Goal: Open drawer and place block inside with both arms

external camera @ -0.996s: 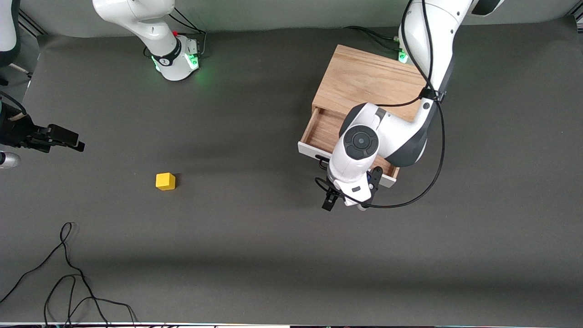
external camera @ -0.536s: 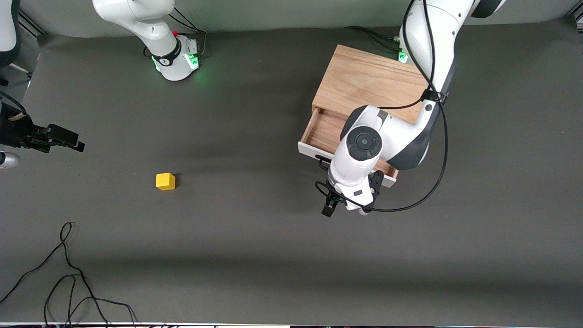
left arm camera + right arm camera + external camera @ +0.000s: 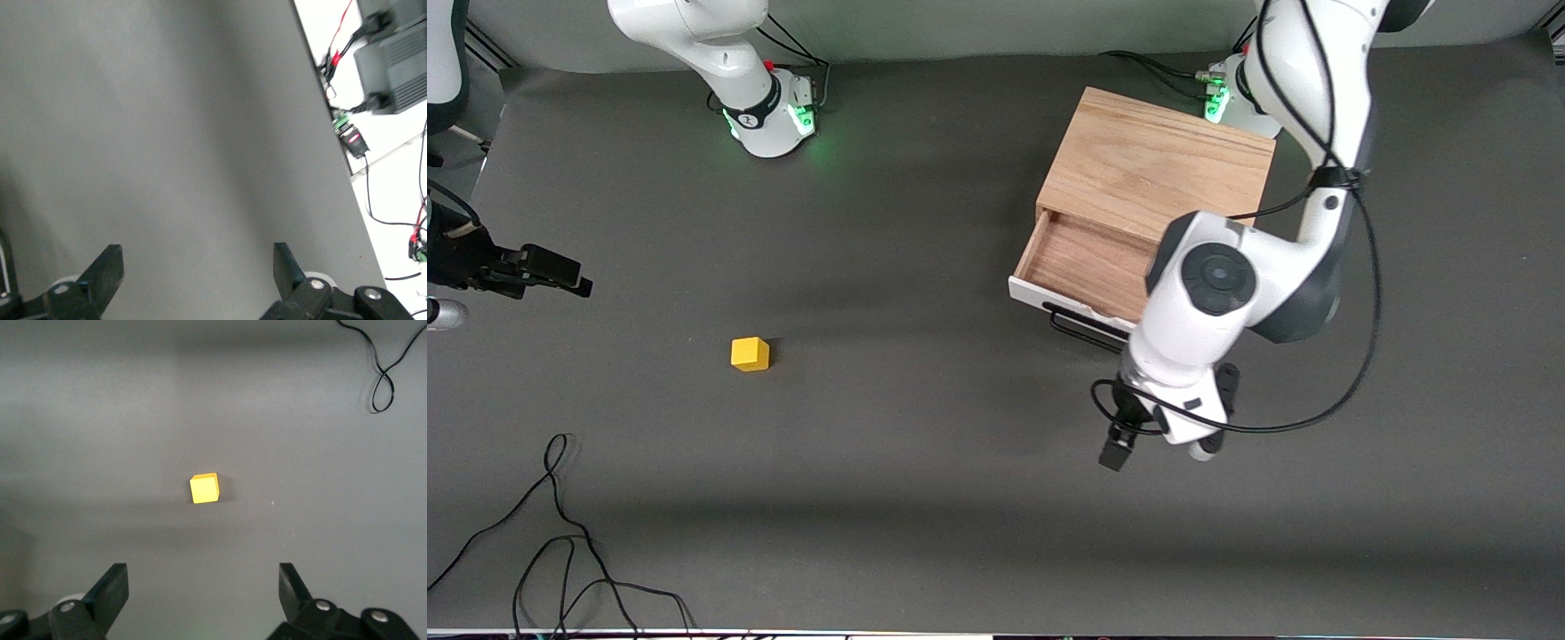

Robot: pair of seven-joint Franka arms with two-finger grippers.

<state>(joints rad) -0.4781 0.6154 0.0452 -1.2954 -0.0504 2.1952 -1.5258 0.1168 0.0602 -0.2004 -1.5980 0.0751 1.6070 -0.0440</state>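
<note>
The drawer (image 3: 1085, 262) is pulled out of its wooden box (image 3: 1156, 169) in the upper part of the front view, toward the left arm's end, so I think the next job is the block (image 3: 750, 353). It sits alone on the table (image 3: 925, 462), about halfway down the front view, toward the right arm's end and well apart from the drawer. Your left gripper (image 3: 195, 261) hangs over bare table, nearer the front camera than the drawer's handle (image 3: 1080, 324), with its jaws wide apart and holding nothing; let that arm wait out of the way. Your right gripper (image 3: 203, 581) is at the edge of the frame at the right arm's end, jaws wide apart and empty. Bring it straight over the block, turn it so the fingers meet two flat sides, go down slowly, then squeeze. The block is a small, bright yellow cube with smooth faces and sharp corners. The table is dull, dark grey and flat. The drawer is pale wood inside with a white front and a thin black wire handle
</note>
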